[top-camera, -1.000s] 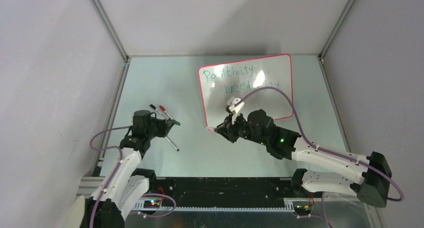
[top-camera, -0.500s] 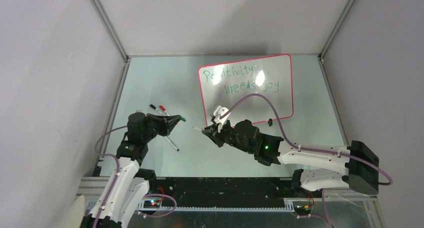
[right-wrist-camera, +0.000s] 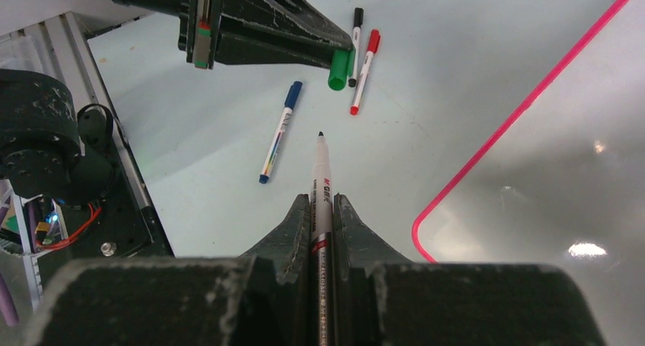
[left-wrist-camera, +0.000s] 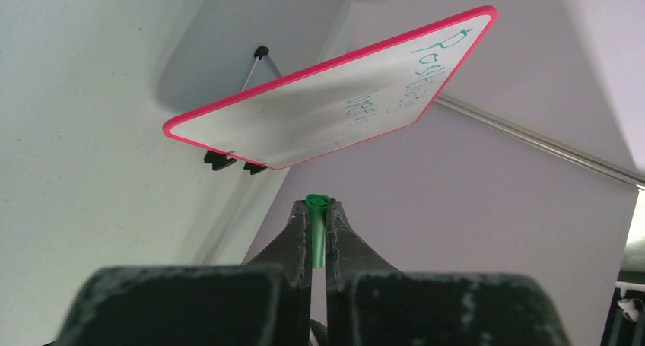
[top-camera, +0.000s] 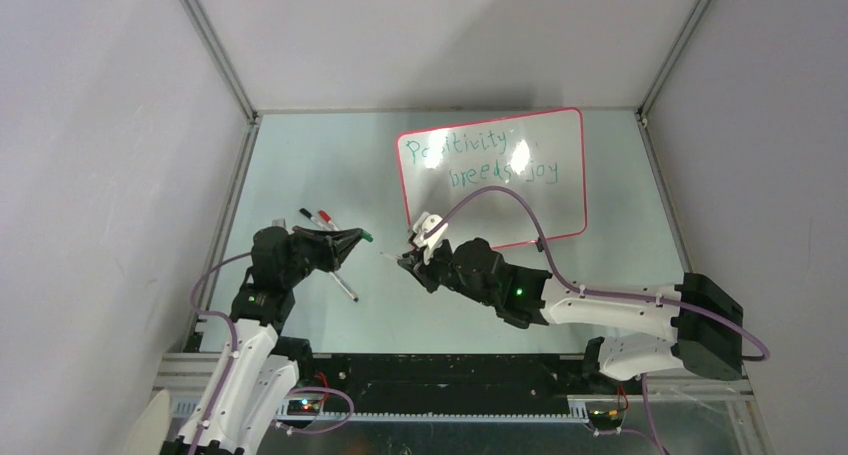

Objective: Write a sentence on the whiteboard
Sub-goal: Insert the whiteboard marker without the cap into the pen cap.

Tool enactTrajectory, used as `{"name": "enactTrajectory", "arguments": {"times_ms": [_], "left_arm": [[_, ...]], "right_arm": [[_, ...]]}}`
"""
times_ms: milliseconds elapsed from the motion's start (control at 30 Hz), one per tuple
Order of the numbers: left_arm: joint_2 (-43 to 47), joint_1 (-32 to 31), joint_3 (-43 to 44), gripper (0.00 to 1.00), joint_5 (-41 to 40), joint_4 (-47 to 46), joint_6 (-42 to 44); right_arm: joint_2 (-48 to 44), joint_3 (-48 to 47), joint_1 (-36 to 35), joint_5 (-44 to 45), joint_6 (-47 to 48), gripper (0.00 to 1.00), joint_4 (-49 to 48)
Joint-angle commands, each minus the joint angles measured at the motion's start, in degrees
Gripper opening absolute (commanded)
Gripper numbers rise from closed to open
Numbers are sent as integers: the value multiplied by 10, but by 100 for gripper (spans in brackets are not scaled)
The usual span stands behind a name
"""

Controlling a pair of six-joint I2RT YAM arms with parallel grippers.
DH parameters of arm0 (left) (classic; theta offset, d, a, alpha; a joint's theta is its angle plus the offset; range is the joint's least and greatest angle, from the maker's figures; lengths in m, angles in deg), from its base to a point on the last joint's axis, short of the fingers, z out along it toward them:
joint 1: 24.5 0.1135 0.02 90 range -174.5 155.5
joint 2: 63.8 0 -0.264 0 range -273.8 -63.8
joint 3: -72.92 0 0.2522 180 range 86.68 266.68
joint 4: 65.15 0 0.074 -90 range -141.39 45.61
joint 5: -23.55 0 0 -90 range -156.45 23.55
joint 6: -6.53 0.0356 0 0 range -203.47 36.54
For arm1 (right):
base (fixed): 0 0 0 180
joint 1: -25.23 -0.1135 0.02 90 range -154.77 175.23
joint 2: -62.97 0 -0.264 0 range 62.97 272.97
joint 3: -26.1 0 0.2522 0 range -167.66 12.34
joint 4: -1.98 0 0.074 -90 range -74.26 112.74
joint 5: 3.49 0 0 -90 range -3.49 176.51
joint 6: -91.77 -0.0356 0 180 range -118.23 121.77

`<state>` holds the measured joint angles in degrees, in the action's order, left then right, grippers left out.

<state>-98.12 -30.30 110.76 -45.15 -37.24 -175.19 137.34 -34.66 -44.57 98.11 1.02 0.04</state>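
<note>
The whiteboard (top-camera: 520, 205) stands at the back right, with the green sentence (top-camera: 480, 157) "Positivity breeds joy" in two lines. It also shows in the left wrist view (left-wrist-camera: 304, 122) and the right wrist view (right-wrist-camera: 548, 171). My left gripper (top-camera: 354, 238) is shut on a green marker cap (left-wrist-camera: 318, 213), held above the table. My right gripper (top-camera: 410, 261) is shut on a white marker (right-wrist-camera: 320, 182). Its bare tip points at the green cap (right-wrist-camera: 338, 69), a short gap away, left of the board's near corner.
A blue-capped marker (top-camera: 345, 288) lies on the table below the left gripper and shows in the right wrist view (right-wrist-camera: 278, 133). A black marker (right-wrist-camera: 355, 42) and a red marker (right-wrist-camera: 365, 68) lie side by side farther back. The arms' base frame (top-camera: 420, 375) runs along the near edge.
My right gripper has moved left, off the whiteboard, bringing the marker tip close to the green cap. My left gripper has lifted and shifted slightly right with the cap.
</note>
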Motion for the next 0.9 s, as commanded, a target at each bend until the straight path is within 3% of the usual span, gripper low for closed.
{"name": "enactTrajectory", "arguments": {"times_ms": [0,867], "left_arm": [[8,3,-3,0,18,-19,-14],[24,3,2,0,20,-12,-13]], "right_arm": [[2,-34,-5,15,26,0,-37],[31,-73,-8,30,41,0,-36]]}}
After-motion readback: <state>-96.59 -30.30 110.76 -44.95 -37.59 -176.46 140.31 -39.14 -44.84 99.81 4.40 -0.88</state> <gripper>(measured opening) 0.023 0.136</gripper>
